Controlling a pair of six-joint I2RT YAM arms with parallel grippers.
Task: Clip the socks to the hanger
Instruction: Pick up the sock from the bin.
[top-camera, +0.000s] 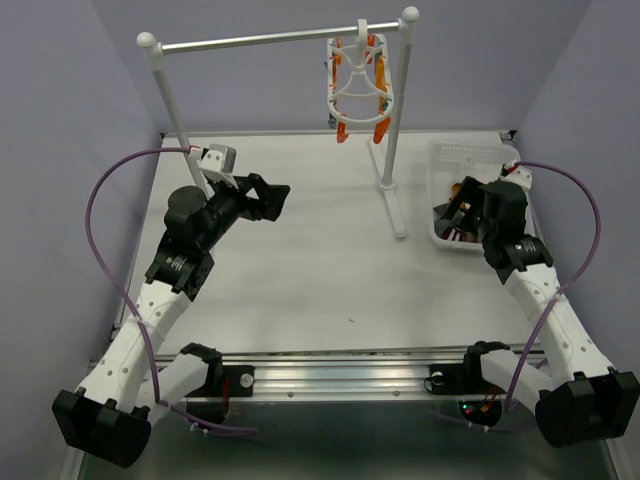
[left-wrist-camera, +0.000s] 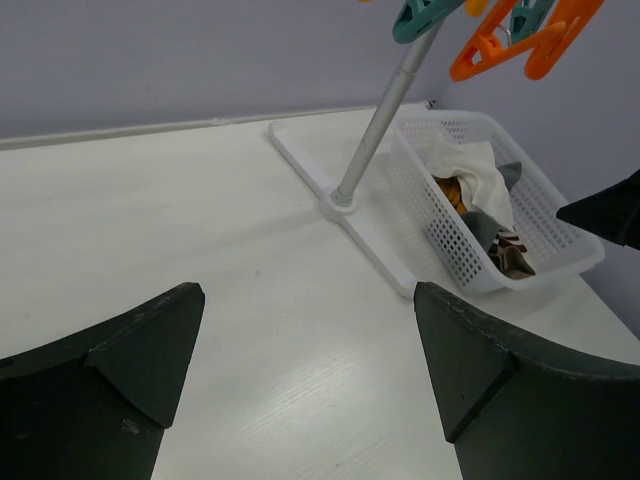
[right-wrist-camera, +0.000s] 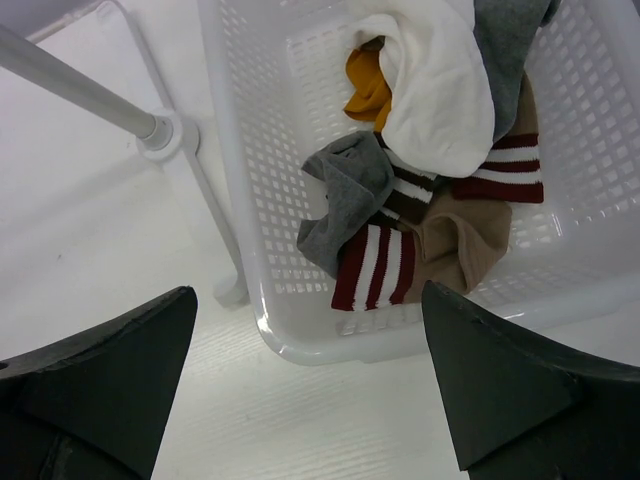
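Both jaws gape empty; hanger (top-camera: 359, 90) hangs hook-up, long axis vertical.

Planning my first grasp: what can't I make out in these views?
Right wrist: lower socks buried under the white sock; count unclear.
Overhead: right hand covers most of the basket.
Left wrist: hanger cut off by the top edge; only a few clips show.
Overhead: clips too small to judge.

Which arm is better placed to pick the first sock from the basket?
Right: the right fingers, open, hover well above the socks in the basket; the left fingers are over bare table.
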